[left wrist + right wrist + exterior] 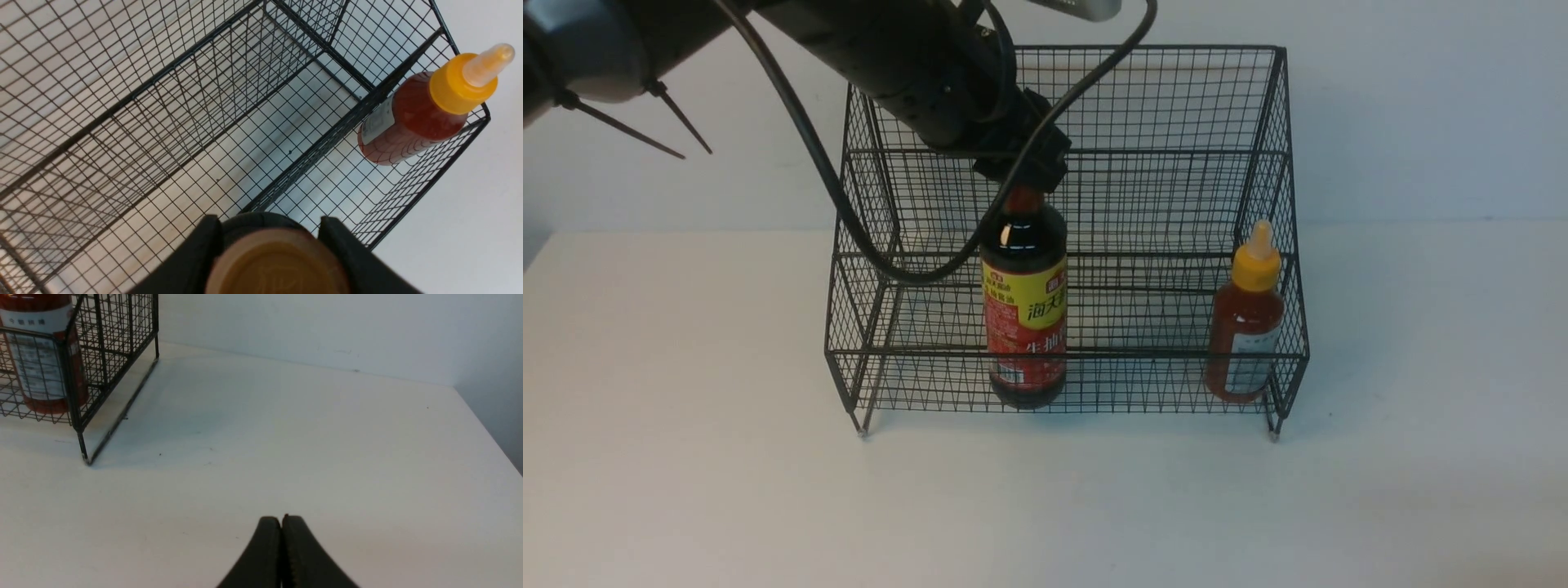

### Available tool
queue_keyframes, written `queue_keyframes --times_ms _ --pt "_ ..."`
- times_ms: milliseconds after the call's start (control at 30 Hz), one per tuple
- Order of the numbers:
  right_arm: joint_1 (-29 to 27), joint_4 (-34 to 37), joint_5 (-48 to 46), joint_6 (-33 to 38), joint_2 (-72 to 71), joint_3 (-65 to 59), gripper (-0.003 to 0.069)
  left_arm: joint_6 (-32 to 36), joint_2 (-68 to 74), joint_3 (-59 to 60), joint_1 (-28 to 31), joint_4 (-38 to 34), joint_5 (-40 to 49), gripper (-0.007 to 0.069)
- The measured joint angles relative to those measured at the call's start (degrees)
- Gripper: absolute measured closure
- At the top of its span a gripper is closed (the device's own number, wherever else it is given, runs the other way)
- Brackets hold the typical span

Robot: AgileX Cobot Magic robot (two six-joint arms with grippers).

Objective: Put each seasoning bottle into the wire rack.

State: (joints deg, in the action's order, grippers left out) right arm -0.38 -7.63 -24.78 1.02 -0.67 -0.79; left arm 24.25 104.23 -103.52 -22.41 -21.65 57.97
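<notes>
Looks like this one's nearly done. The soy sauce bottle is upright in the wire rack, middle of the front view, and the red squeeze bottle is in there too, right of center, leaning a bit. What's left, I'd say, is just getting the left gripper clear. Its fingers sit either side of the orange cap, but I can't tell if they're clamped or already loose. The right gripper, bottom center of its own wrist view, is closed on nothing.

Materials: thin black wire mesh with thicker bars, glossy dark round-shouldered bottle with a red and yellow label, and a translucent-looking squeeze bottle with a tapered nozzle.
</notes>
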Motion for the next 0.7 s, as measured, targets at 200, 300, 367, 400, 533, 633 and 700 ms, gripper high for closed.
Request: queue_keyframes --times_ms 200,300,367,400,533,633,700 --pt "0.0 0.0 0.0 0.0 0.0 0.0 0.0673 -0.6 -0.27 -0.07 0.0 -0.19 -0.06 0.0156" --pt "0.0 0.0 0.0 0.0 0.0 0.0 0.0673 -0.79 -1.36 -0.07 0.0 -0.19 -0.06 0.0057" --pt "0.0 0.0 0.0 0.0 0.0 0.0 0.0673 -0.79 -3.16 -0.07 0.0 0.32 -0.06 0.0004" --pt "0.0 0.0 0.0 0.0 0.0 0.0 0.0673 -0.85 -4.11 -0.07 0.0 0.81 -0.06 -0.0008" --pt "0.0 0.0 0.0 0.0 0.0 0.0 0.0673 -5.03 -8.78 -0.07 0.0 3.53 0.94 -0.0014" --pt "0.0 0.0 0.0 0.0 0.0 0.0 0.0673 -10.61 -13.78 -0.24 0.0 7.21 4.25 0.002" --pt "0.0 0.0 0.0 0.0 0.0 0.0 0.0673 -13.33 -17.31 -0.37 0.0 10.34 6.92 0.0057"
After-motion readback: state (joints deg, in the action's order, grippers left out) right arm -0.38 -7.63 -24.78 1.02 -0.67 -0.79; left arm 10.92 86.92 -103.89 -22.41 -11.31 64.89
